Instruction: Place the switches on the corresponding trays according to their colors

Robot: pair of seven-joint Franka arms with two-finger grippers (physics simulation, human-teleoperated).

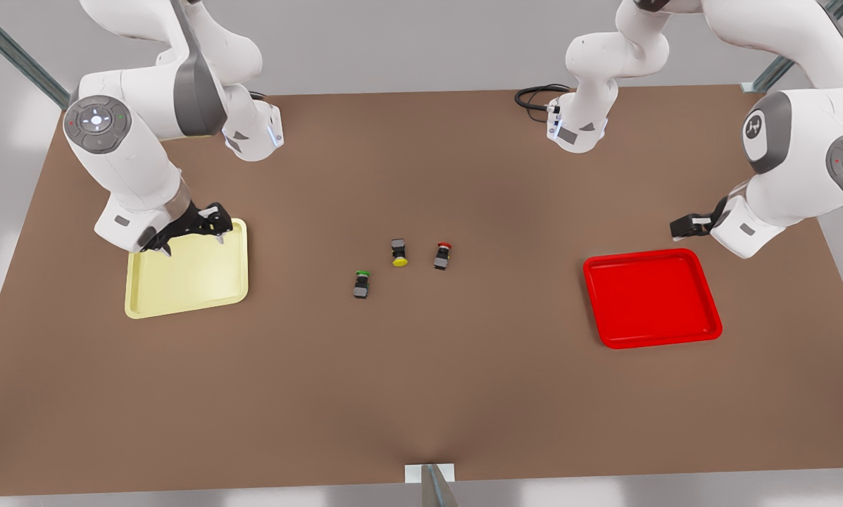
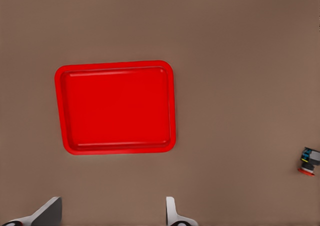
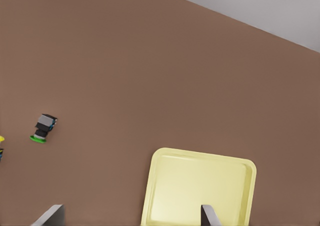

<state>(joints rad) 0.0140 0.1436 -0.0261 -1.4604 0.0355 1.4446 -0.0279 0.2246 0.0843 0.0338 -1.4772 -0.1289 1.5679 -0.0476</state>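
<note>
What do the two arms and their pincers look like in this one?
Both arms are glossy white with grey joint panels and round grey end caps bearing small lights. The right pincer and left pincer are black, with pale grey fingers. A black cable coils near one base.

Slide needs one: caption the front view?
Three switches lie mid-table between yellow tray and red tray, both empty.

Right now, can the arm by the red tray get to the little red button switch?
Probably yes. The left gripper hangs open beside the red tray, and the red-capped switch lies in the open on the table. Nothing stands between them; the yellow-capped switch sits close beside it, but apart.
</note>
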